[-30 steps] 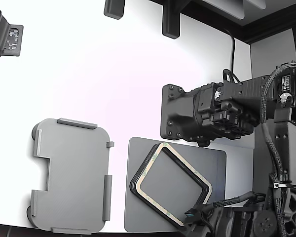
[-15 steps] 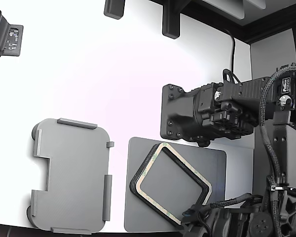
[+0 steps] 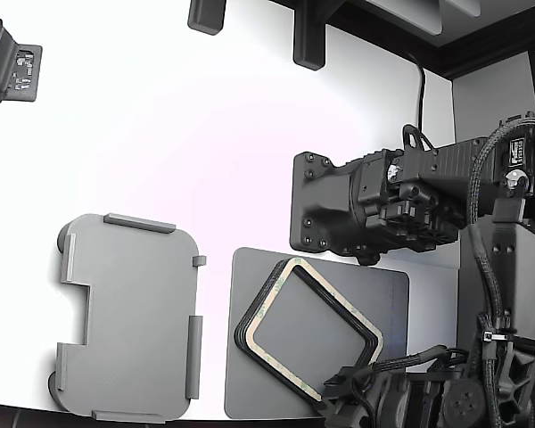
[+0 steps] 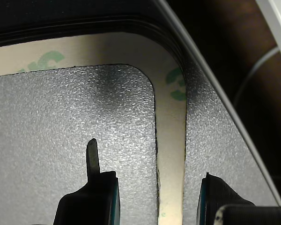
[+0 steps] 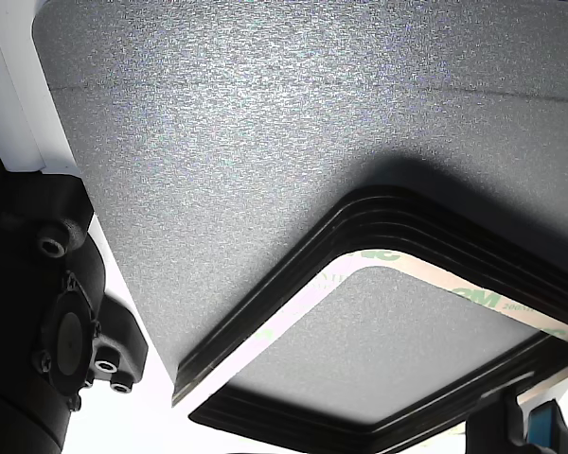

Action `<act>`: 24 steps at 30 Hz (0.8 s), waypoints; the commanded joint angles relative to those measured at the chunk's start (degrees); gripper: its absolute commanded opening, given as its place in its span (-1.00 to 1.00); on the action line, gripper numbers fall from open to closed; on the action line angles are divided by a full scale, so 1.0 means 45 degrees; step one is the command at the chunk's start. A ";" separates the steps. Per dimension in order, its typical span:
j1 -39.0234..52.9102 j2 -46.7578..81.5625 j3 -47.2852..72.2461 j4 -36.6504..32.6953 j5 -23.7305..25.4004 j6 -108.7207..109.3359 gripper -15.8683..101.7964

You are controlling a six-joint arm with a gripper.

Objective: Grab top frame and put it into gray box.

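The top frame [image 3: 339, 299], thin with a beige, green-mottled face, lies on a pile of black-edged frames [image 3: 248, 343] on a dark gray mat [image 3: 388, 290]. It also shows in the wrist view [image 4: 171, 140] and the other view [image 5: 284, 322]. My gripper [image 3: 343, 390] is at the frame's near corner at the exterior view's bottom. In the wrist view my gripper [image 4: 157, 185] is open. One finger [image 4: 100, 187] is over the frame's opening and the other finger [image 4: 215, 192] is outside, with the beige side between them. The gray box [image 3: 129, 316] sits empty at the exterior view's left.
The large black base of my arm stands by the mat's far edge. The arm and its cables [image 3: 508, 267] fill the exterior view's right. A black device [image 3: 9, 62] sits at the far left, and two black blocks [image 3: 308, 40] at the top edge.
My gripper and its cables have shifted slightly toward the exterior view's left, along the frame's near corner. The frame, pile and gray box have not moved.
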 commanded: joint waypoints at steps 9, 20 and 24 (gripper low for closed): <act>-0.0137 0.0469 -0.0195 -0.0117 -0.0059 -0.0020 0.22; -0.0137 0.0586 0.0098 -0.0430 0.0059 -0.0098 0.18; -0.0137 0.0625 0.0176 -0.0508 0.0098 -0.0117 0.17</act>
